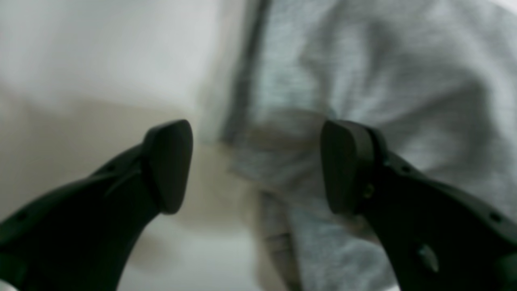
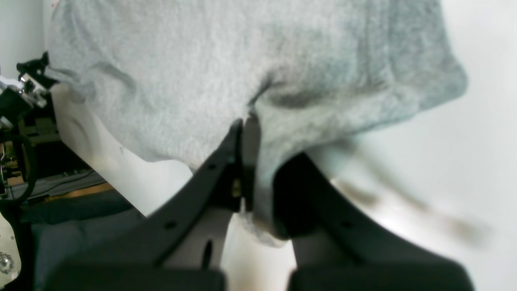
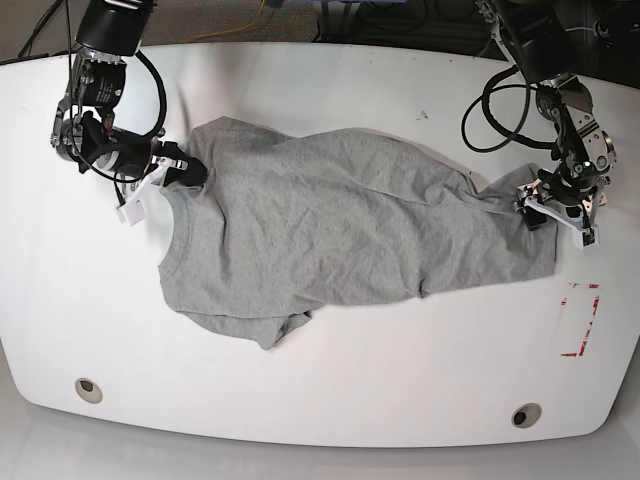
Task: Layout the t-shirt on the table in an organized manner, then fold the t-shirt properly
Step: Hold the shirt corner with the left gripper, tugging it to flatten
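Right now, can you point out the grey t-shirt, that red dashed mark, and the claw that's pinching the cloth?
t-shirt (image 3: 340, 230): base view, middle of the grey body.
red dashed mark (image 3: 583, 322): base view, its corner on the white table.
right gripper (image 2: 247, 121): right wrist view, fingertips shut on the cloth's edge.

Beyond the far edge of the white tabletop, a dark floor carries loose cables, one yellow. Off the tabletop's side, the right wrist view shows dark blue flooring and cluttered equipment.
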